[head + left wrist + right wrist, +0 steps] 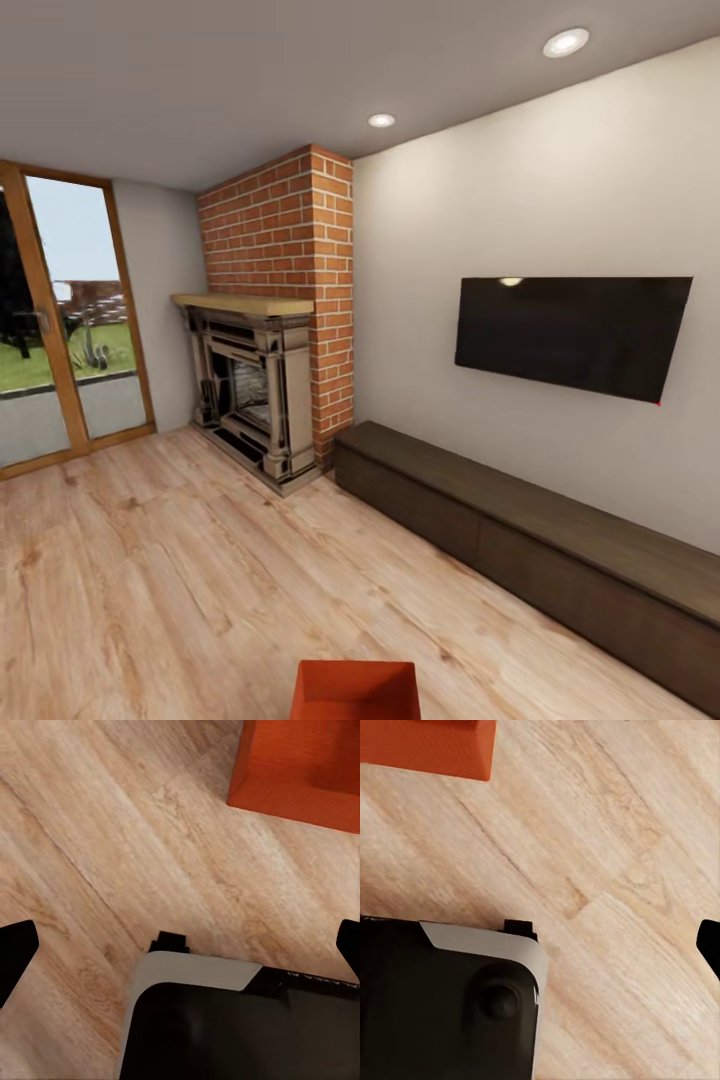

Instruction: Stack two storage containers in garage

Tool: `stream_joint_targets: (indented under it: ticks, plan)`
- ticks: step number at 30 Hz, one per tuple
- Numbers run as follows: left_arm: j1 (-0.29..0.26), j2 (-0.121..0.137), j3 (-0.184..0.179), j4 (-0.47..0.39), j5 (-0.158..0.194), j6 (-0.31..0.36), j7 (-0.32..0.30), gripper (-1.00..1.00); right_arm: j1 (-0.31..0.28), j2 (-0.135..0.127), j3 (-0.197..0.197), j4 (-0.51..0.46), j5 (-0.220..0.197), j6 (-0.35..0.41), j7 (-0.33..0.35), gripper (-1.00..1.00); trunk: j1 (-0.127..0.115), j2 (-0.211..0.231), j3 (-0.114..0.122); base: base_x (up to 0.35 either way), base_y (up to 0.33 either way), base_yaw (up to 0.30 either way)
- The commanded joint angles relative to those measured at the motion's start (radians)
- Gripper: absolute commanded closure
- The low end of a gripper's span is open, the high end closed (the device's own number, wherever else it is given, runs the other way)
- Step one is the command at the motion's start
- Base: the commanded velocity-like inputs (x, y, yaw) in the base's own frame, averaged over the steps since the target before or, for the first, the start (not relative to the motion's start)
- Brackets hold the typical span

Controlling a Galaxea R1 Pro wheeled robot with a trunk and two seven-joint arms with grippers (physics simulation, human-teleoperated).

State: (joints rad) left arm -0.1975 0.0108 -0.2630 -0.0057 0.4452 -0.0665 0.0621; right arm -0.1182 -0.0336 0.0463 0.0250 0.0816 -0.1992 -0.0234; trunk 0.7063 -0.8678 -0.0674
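We're in the living room, wood floor (180, 560) ahead, one storage container (355, 690) at bottom centre of the head view. Left gripper (180, 945) fingers spread apart; right gripper, we can't tell. Next: approach and grasp it.

I am looking at light wood plank flooring (180, 560) running across the living room, with an orange-red storage container (356, 691) sitting directly on it at the near edge of the head view. A long dark low bench (520, 530) is standing on the planks along the wall, just beside a brick fireplace (270, 380) whose base is also resting on them. The robot's black-and-grey base (225, 1027) is sitting on the same planks near the container.
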Motion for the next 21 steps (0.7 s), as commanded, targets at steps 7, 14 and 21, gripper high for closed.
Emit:
stream_joint_targets:
  ticks: [7, 14, 21]
  plan:
    - [0.000, 0.000, -0.009, 0.000, 0.007, -0.002, 0.004, -1.00, -0.001, 0.000, -0.004, 0.003, 0.001, -0.005, -0.003, -1.00, 0.001, -0.001, -0.002, 0.064, 0.128, -0.034]
    - [0.000, 0.001, -0.009, 0.000, 0.007, -0.003, 0.004, -1.00, -0.001, 0.000, -0.006, 0.003, 0.000, -0.005, -0.003, -1.00, 0.001, -0.001, -0.002, 0.004, 0.009, -0.214]
    - [0.000, 0.001, -0.009, 0.000, 0.007, -0.003, 0.005, -1.00, -0.001, 0.001, -0.003, 0.003, 0.003, -0.005, -0.003, -1.00, 0.001, -0.001, -0.002, 0.000, 0.001, -0.179]
